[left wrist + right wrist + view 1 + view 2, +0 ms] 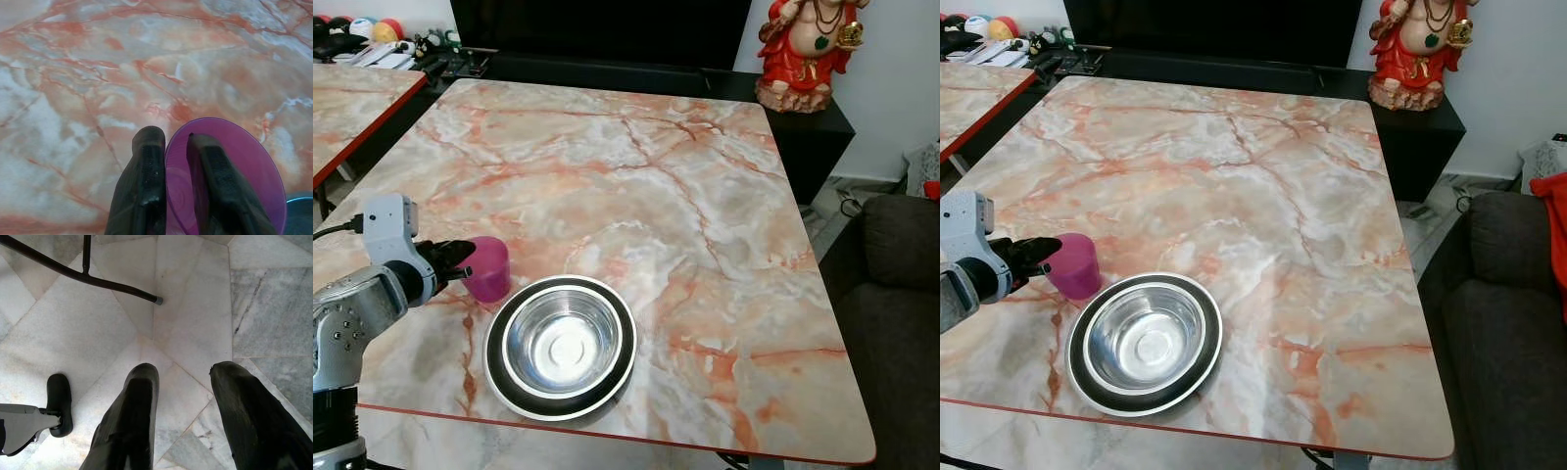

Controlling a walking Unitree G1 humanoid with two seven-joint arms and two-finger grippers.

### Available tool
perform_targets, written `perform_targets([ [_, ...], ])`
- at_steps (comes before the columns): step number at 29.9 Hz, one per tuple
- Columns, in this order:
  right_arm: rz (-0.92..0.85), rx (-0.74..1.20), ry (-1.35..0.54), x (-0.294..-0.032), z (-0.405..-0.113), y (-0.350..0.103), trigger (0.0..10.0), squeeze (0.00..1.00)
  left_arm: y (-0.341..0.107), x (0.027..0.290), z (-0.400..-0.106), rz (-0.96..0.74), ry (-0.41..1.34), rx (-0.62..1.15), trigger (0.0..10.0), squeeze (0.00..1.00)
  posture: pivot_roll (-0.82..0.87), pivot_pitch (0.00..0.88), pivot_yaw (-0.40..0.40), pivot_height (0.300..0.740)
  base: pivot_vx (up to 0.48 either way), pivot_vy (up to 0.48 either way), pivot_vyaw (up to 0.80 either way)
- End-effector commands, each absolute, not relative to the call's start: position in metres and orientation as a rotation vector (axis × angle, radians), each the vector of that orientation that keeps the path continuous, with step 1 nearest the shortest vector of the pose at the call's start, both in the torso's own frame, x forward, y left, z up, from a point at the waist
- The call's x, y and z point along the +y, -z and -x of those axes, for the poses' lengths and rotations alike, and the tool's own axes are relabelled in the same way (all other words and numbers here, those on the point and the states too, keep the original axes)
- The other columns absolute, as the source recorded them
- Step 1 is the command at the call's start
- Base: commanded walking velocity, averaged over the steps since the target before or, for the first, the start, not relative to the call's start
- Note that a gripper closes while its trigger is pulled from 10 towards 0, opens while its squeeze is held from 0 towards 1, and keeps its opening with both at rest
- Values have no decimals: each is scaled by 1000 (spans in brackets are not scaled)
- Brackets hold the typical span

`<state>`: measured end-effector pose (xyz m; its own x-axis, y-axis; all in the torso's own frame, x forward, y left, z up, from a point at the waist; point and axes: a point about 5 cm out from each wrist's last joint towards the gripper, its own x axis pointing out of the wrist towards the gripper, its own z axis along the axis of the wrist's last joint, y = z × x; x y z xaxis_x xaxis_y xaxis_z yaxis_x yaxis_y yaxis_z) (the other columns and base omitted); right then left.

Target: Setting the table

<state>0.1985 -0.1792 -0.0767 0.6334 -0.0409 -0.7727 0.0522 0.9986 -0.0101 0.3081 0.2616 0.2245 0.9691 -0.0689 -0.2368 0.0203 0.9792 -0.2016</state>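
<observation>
L gripper (176, 147): open astride pink cup (488, 268) rim — one finger inside; beside steel bowl (564, 340)
R gripper (188, 382): idle, fingers apart

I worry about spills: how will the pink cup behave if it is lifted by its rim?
The pink cup looks like thin translucent plastic, so probably light. The left end effector straddles one wall only, so it may tilt or slip.
</observation>
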Motion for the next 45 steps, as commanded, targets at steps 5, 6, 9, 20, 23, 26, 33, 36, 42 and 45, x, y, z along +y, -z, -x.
perform_targets([
  [5,-13,918,56,-181,-189,81,10000,0,-235,259,-306,182,67,207,10000,0,151,162,-38,740,0,0,0],
  [6,-13,918,56,-181,-189,82,10000,0,-233,260,-305,165,58,214,10000,0,151,162,-38,740,0,0,0],
  [9,-13,918,55,-181,-189,82,10000,0,-232,262,-304,150,48,212,10000,0,150,162,-38,740,0,0,0],
  [20,-11,918,55,-182,-189,82,10000,0,-255,270,-302,-129,-50,-24,10000,0,149,159,-40,740,0,0,0],
  [23,-11,919,54,-182,-189,82,10000,0,-270,270,-295,-191,-80,-182,10000,0,152,158,-40,740,0,0,0],
  [26,-11,919,54,-182,-189,82,10000,0,-272,268,-292,-267,-91,-234,10000,0,152,158,-40,740,0,0,0],
  [33,-12,917,53,-181,-189,82,10000,0,-247,246,-272,-482,-25,-361,10000,0,150,146,-43,740,0,0,0],
  [36,-11,913,60,-182,-190,81,10000,0,-234,230,-264,-571,53,-386,10000,0,149,139,-40,740,0,0,0],
  [42,-15,908,66,-181,-191,81,10000,0,-232,224,-266,-529,33,-416,10000,0,134,123,-33,740,0,0,0],
  [45,-17,902,69,-179,-191,80,10000,0,-230,220,-269,-534,44,-431,10000,0,116,108,-27,740,0,0,0],
])
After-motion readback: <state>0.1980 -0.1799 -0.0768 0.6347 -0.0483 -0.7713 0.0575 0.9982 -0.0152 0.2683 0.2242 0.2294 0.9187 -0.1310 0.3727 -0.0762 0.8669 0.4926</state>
